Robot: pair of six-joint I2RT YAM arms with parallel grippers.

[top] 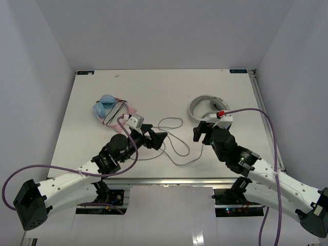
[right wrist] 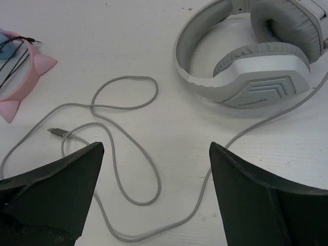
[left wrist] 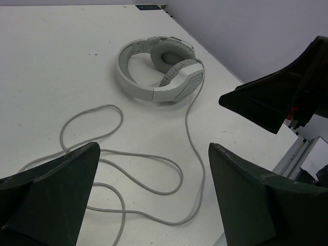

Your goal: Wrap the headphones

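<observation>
The white-and-grey headphones (top: 204, 106) lie flat at the right middle of the table, ear cups folded together. They also show in the left wrist view (left wrist: 159, 72) and the right wrist view (right wrist: 251, 61). Their thin grey cable (top: 174, 141) runs in loose loops toward the table's front; its loops lie under both wrist cameras (left wrist: 154, 169) (right wrist: 128, 154), and the plug (right wrist: 57, 132) lies on the table. My left gripper (top: 158, 139) (left wrist: 154, 195) is open and empty above the cable loops. My right gripper (top: 202, 134) (right wrist: 156, 195) is open and empty, just in front of the headphones.
A blue-and-pink pair of headphones (top: 110, 108) with thin dark loops lies at the left middle; its pink edge shows in the right wrist view (right wrist: 20, 77). The table's front edge (top: 174, 179) is close in front of the cable. My right gripper shows at the right of the left wrist view (left wrist: 277, 102).
</observation>
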